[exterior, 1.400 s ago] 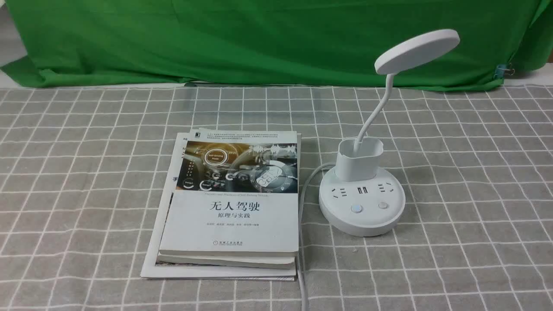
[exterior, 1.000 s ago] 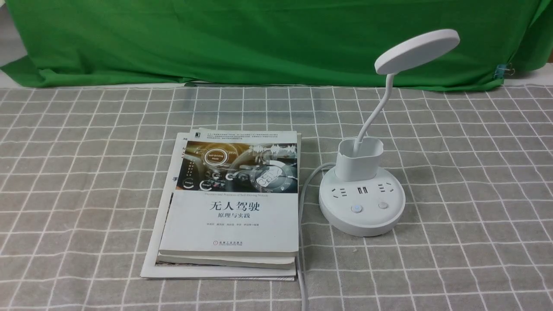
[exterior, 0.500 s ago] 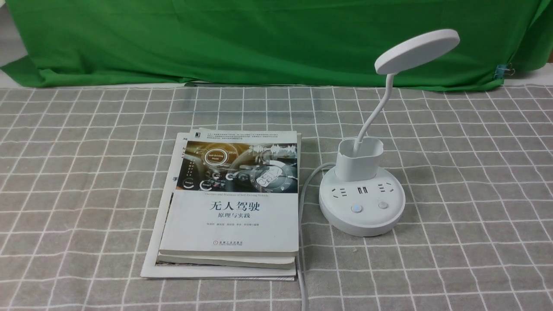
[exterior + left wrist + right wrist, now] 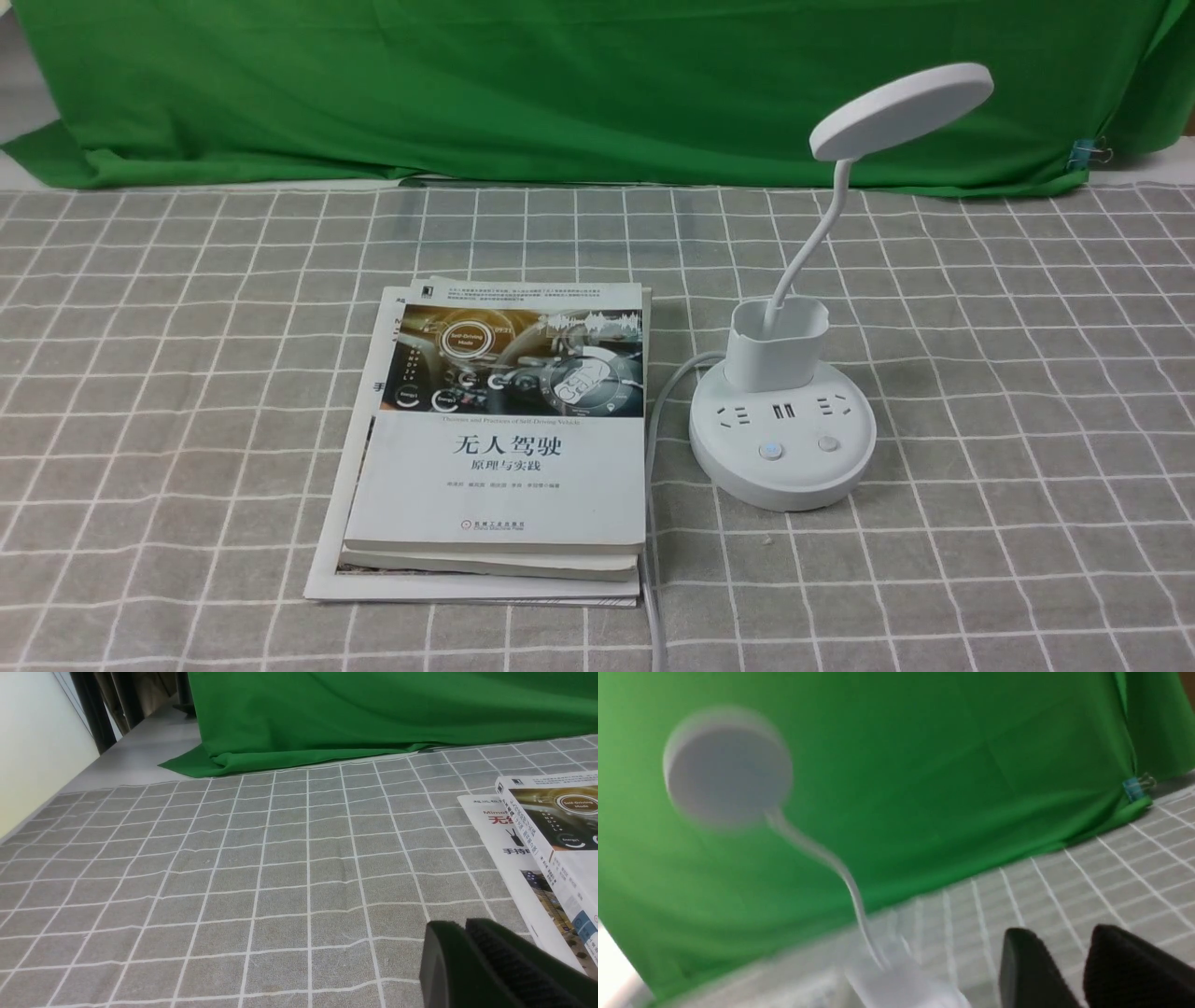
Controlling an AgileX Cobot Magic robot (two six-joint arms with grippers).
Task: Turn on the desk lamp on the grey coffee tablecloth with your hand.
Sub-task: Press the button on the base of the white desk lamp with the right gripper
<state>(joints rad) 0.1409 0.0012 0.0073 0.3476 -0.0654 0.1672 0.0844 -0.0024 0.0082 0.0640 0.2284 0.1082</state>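
The white desk lamp point(image 4: 782, 448) stands on the grey coffee tablecloth point(image 4: 187, 373), right of centre, its disc head point(image 4: 901, 110) raised on the bent neck. Two buttons point(image 4: 770, 452) sit on the front of its round base. Neither arm shows in the front view. My left gripper point(image 4: 460, 924) is shut and empty, low over the cloth point(image 4: 233, 858) beside the books. My right gripper point(image 4: 1062, 933) is open and empty. Its blurred view shows the lamp's head point(image 4: 726, 765) and neck ahead of it, and the cloth point(image 4: 1111, 872).
A stack of books point(image 4: 504, 448) lies left of the lamp and shows in the left wrist view point(image 4: 551, 849). The lamp's white cable point(image 4: 653, 560) runs between them toward the near edge. A green backdrop cloth point(image 4: 560, 84) closes the far side, with a blue clip point(image 4: 1088, 149).
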